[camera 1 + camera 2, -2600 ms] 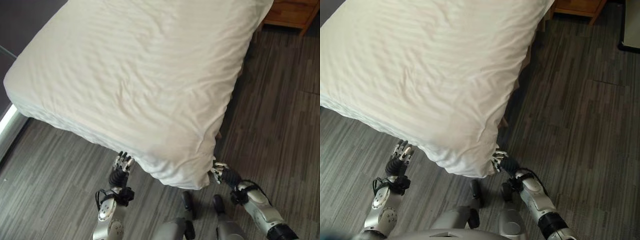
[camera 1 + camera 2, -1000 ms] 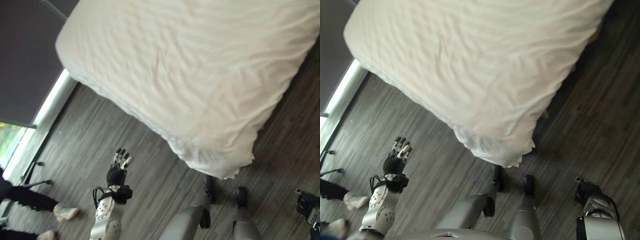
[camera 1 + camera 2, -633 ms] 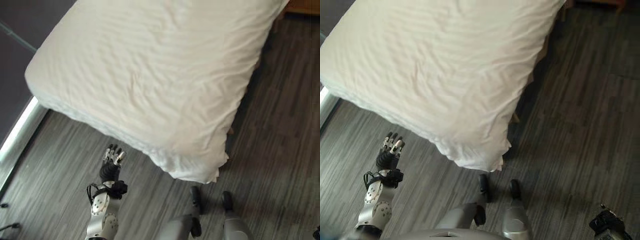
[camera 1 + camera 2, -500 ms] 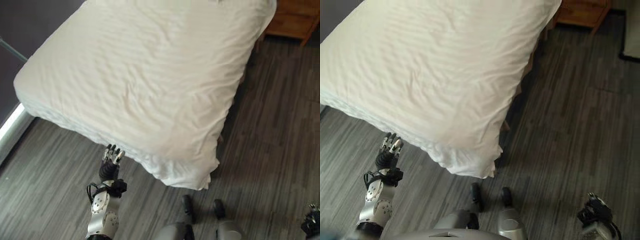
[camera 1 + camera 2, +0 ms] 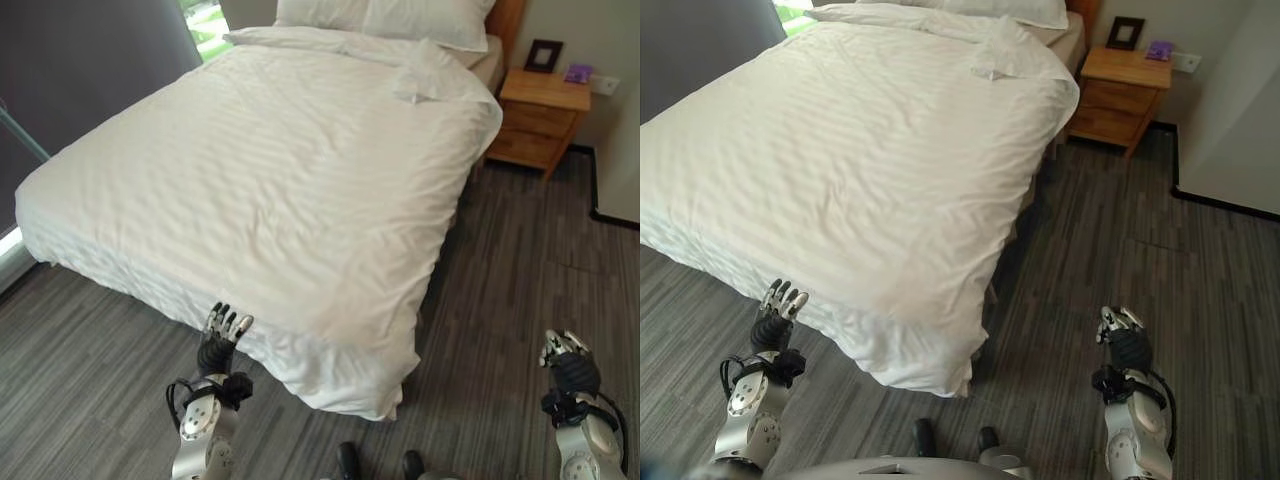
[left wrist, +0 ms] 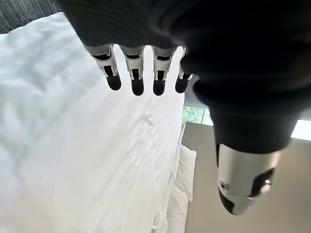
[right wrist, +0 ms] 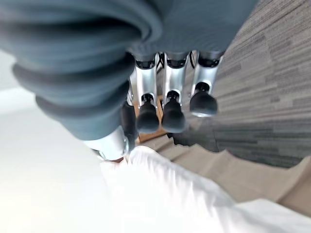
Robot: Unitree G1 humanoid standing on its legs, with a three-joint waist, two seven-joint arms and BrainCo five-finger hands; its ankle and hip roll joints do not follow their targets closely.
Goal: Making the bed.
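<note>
open floor between bed and nightstand.

Left hand: up by the near edge of the bed, fingers straight and spread, holding nothing.
Right hand: off to the bed's right side, over the floor, fingers look curled, likely loose.

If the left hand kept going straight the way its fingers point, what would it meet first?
Most likely the hanging side of the white striped duvet at the bed's foot: the open left hand points at it from just in front, though the depth between them is unclear.
</note>
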